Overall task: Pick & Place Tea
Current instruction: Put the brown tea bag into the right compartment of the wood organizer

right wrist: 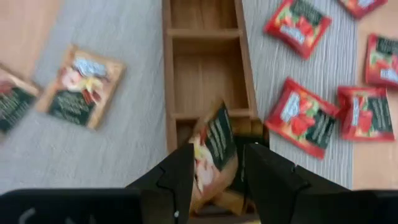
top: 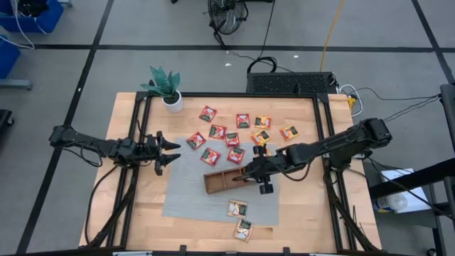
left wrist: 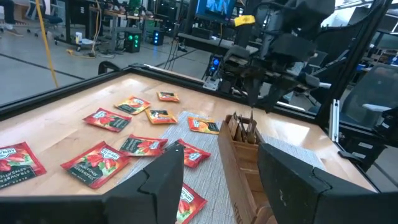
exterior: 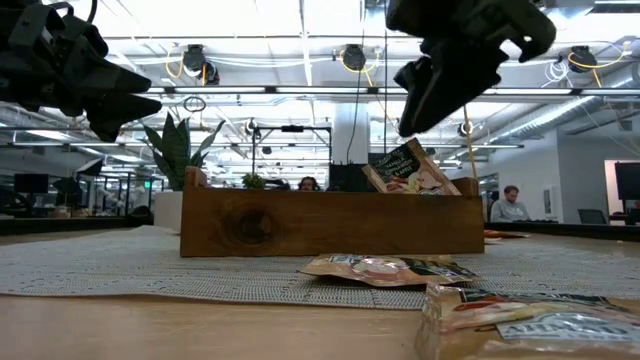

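Below the right gripper (top: 250, 173), seen from above, lies the near end of the wooden tray (top: 217, 182) on the grey mat (top: 185, 192); red sachets (top: 210, 156) and orange ones (top: 288, 132) are scattered beyond the tool toward the table's far edge, and two pale sachets (top: 237, 208) lie on the mat in front of it. The left gripper (top: 169, 153) waits well apart, off the mat's edge, jaws spread and empty.

From table height, a single sachet (exterior: 408, 168) stands tilted in the tray's end compartment, just under the right gripper's dark fingers (exterior: 440, 80), which appear apart from it.

Past the left wrist's own parted fingers (left wrist: 163, 180), the tray runs away toward the other arm, red sachets lying flat beside it.

Between the right wrist's fingers (right wrist: 169, 182), the leaning sachet (right wrist: 212, 152) sits in the nearest compartment; the fingers stand slightly apart, and no pinch on it is visible.

Judging by looks, these packets are very light, thin and crinkly, with slick foil faces, so they should bend rather than break. A flat one is best taken by a raised edge or corner, fingers closing across its thin side.
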